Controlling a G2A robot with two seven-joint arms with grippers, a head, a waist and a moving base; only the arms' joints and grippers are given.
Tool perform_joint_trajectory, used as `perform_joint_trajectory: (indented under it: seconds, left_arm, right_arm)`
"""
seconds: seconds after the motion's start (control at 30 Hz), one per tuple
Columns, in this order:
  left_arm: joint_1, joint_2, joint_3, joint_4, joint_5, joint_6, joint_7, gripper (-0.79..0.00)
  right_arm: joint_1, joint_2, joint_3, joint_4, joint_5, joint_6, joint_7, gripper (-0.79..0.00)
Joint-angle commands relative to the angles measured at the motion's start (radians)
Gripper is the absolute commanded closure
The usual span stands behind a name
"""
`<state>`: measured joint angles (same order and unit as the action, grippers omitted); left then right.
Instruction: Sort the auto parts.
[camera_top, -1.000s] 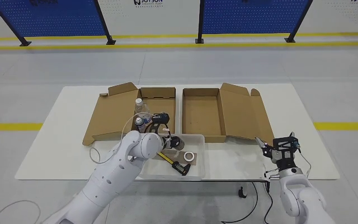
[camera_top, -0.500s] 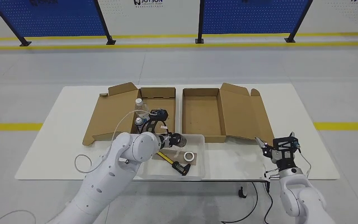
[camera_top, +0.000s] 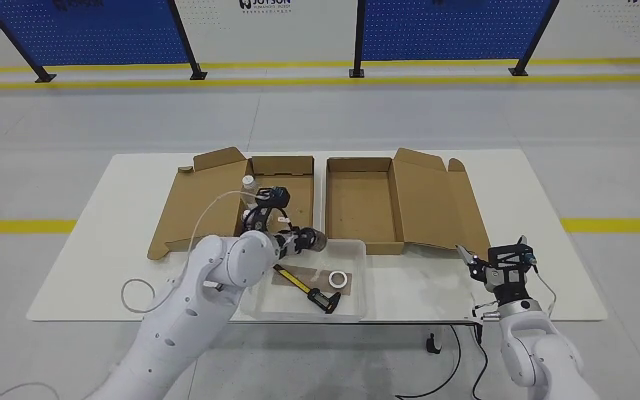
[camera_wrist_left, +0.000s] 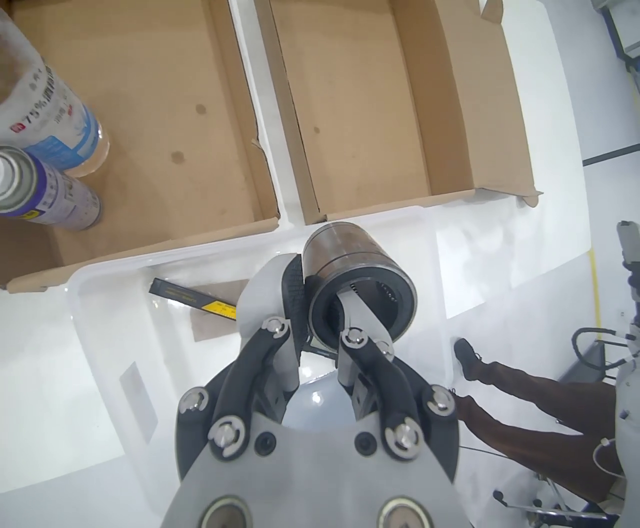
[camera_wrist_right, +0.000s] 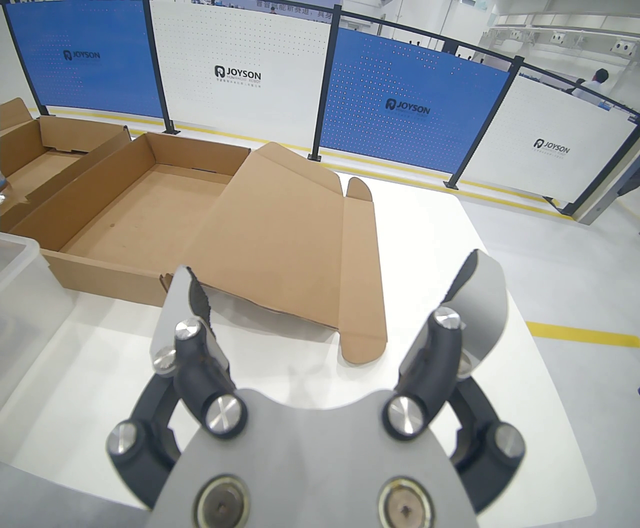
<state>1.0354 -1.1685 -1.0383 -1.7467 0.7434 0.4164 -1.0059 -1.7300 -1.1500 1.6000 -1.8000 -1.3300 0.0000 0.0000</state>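
My left gripper (camera_wrist_left: 322, 295) is shut on a steel cylindrical bearing (camera_wrist_left: 360, 280), one finger inside its bore and the padded finger outside. From above, the bearing (camera_top: 311, 239) hangs over the far rim of the clear plastic tray (camera_top: 355, 300), close to the gap between the two cardboard boxes. A yellow-and-black caliper (camera_top: 300, 283) and a white ring (camera_top: 339, 278) lie in the tray. Near the table's front right corner my right gripper (camera_wrist_right: 332, 275) stands open and holds nothing.
The left cardboard box (camera_top: 297, 180) holds a clear bottle (camera_wrist_left: 45, 115) and a spray can (camera_wrist_left: 40, 195) at its left side. The right box (camera_top: 358, 205) has a bare floor and its lid flap (camera_wrist_right: 295, 240) lies flat toward my right gripper.
The left gripper has lifted the bearing a little higher. The right arm has stayed still.
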Motion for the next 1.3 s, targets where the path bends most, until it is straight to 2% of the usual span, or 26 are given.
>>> perform_joint_trajectory:
  seconds: [0.0,0.17,0.53,1.03,1.27]
  left_arm:
    - [-0.01,-0.001,-0.007,0.004,0.006,0.001,0.022,0.0]
    - [-0.052,-0.005,0.003,0.051,0.09,0.004,0.066,0.0]
    - [-0.16,-0.04,0.089,0.298,0.157,-0.002,0.12,0.0]
    - [-0.23,-0.096,0.178,0.493,0.127,-0.006,0.152,0.0]
    - [-0.248,-0.117,0.196,0.547,0.118,-0.009,0.165,0.0]
  right_arm:
    - [0.0,0.0,0.0,0.0,0.0,0.0,0.0,-0.785]
    - [0.0,0.0,0.0,0.0,0.0,0.0,0.0,-0.785]
    - [0.0,0.0,0.0,0.0,0.0,0.0,0.0,-0.785]
    - [0.0,0.0,0.0,0.0,0.0,0.0,0.0,-0.785]
    - [0.0,0.0,0.0,0.0,0.0,0.0,0.0,-0.785]
